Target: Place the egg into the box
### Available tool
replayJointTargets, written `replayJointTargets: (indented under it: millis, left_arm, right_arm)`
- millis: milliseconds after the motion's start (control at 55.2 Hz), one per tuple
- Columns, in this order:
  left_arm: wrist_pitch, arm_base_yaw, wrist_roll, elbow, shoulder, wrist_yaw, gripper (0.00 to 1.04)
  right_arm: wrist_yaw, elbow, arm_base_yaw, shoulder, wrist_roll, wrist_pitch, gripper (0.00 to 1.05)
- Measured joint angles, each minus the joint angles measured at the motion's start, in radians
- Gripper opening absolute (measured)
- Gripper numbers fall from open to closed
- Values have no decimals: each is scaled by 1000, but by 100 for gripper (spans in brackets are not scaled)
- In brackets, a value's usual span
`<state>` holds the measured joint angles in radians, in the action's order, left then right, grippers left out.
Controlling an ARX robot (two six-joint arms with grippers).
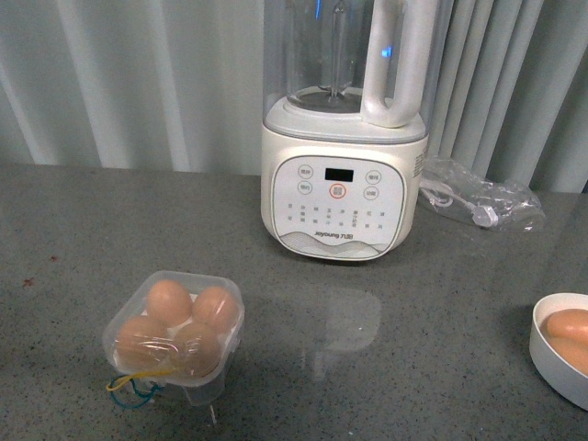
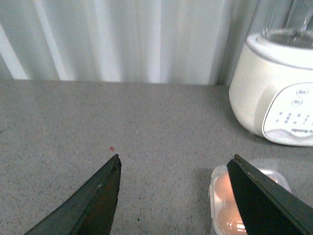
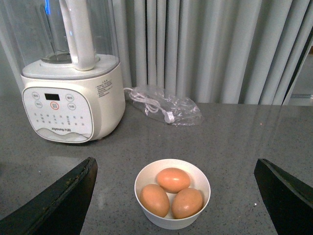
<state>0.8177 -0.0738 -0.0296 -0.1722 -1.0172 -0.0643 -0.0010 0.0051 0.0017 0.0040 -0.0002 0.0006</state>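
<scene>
Clear plastic four-egg box (image 1: 175,333) shut, full, left of your white blender (image 1: 342,138), both pincers (image 2: 173,196) (image 3: 176,205) spread empty.

Neither arm shows up in the front view at all. Left gripper (image 2: 173,169) has its jaws spread wide, two dark tapered fingers (image 2: 98,200) coming in from about 7 and 5 o'clock in its wrist cam, nothing between them. Right gripper (image 3: 176,169) is the same deal, jaws even wider apart, dark fingers (image 3: 58,200) poking in from the 8 and 4 o'clock corners, not gripping anything, hanging above the surface.
</scene>
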Motion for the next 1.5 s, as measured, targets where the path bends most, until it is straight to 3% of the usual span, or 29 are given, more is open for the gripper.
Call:
replayJointTargets:
  millis: [127, 362, 452, 1032, 1502]
  left_arm:
    - [-19, 66, 16, 42, 89, 58, 43]
    - [-110, 72, 31, 101, 232, 62, 3]
    - [-76, 72, 32, 143, 249, 61, 4]
    - [-475, 72, 32, 144, 676, 63, 4]
    - [-617, 72, 32, 144, 821, 63, 4]
  right_arm:
    - [0, 0, 0, 0, 0, 0, 97]
    - [0, 0, 0, 0, 0, 0, 97]
    - [0, 0, 0, 0, 0, 0, 97]
    - [0, 0, 0, 0, 0, 0, 97]
    - [0, 0, 0, 0, 0, 0, 97]
